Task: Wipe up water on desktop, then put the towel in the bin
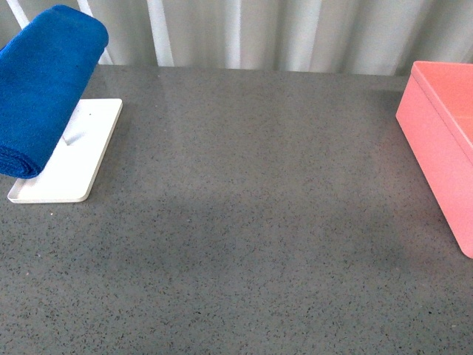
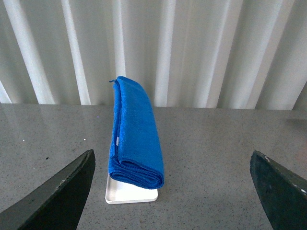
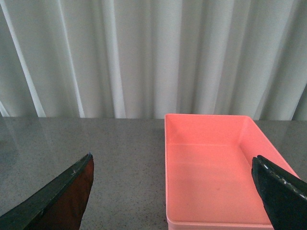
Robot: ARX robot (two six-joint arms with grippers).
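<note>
Front view: towel [image 1: 44, 81] sits at far left of desktop [image 1: 244, 237], folded and draped over a stand rising from white tray [image 1: 74, 166]. Its lower fold hangs just above the tray's near end. No arm shows in this view.
Why there: looks like a rack start pose, with the cloth lifted off the surface so a gripper can take it from side or top. That's my guess.
Stand: mostly hidden under the cloth; only a pale stub shows beneath.
Left wrist view: towel [image 2: 135, 136] is straight ahead, framed by the two dark fingers [image 2: 62, 191] and well apart from them. Tray [image 2: 130, 195] is under it.
Left gripper [image 2: 171, 153]: spread wide, nothing in it, aimed at the towel. Likely the arm for the pick.
Right gripper [image 3: 172, 155]: spread wide too, nothing in it, facing the bin [image 3: 166, 167].
Bin [image 1: 443, 133]: salmon-pink, at far right of the desk, partly cut off by the frame. Inside looks bare in the right wrist view.
Water: can't make out any puddle. A dim patch mid-desk may only be shadow.
Stage: nothing started; towel not yet grasped, as I judge it.
In the way: nothing between towel and bin, just grey surface.
Behind: white pleated curtain [image 1: 236, 33] along the back edge.
Risk: cloth may snag on the stand or unfold when pulled off.
</note>
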